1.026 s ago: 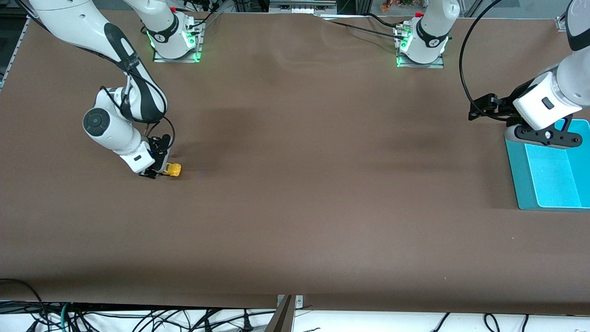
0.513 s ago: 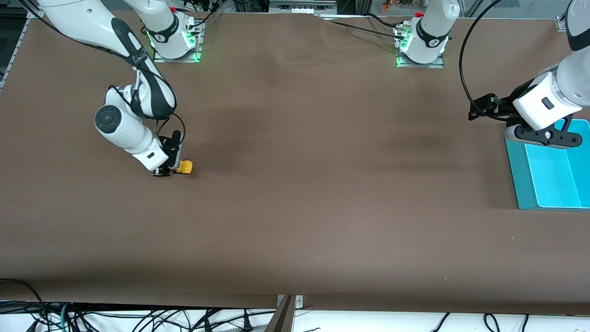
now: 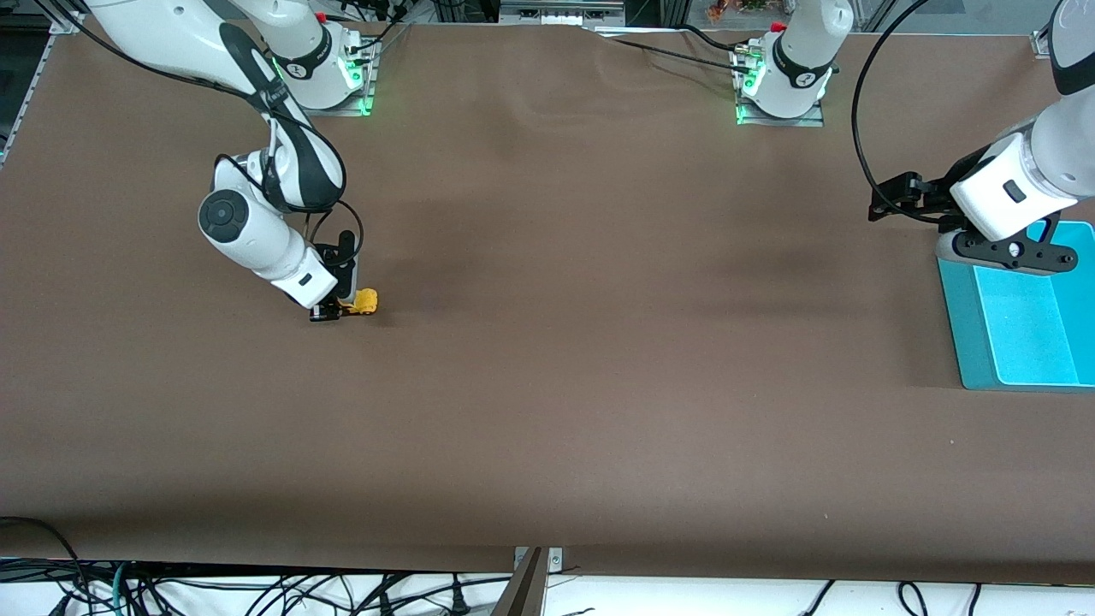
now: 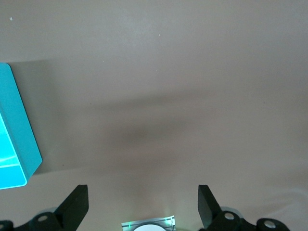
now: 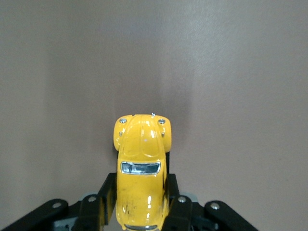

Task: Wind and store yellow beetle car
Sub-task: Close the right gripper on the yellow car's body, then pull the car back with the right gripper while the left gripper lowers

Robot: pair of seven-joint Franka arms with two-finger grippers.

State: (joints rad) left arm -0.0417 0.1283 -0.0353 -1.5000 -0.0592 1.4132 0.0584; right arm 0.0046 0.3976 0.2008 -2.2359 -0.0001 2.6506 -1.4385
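Toward the right arm's end of the table, right gripper (image 3: 340, 310) is clamped on the yellow beetle car (image 3: 365, 301) at its rear only, so it may pivot or slip free; left gripper (image 4: 143, 208) waits spread beside the teal bin (image 3: 1022, 325).

Small yellow rounded toy beetle car (image 3: 365, 301) low on the brown desk (image 3: 565, 359) toward the right arm's end, clamped at its rear in the right gripper (image 3: 335, 310), shallow turquoise plastic bin (image 3: 1018, 318) at the left arm's end, left gripper (image 3: 883, 204) spread wide over bare desk beside the bin, well apart from the car.
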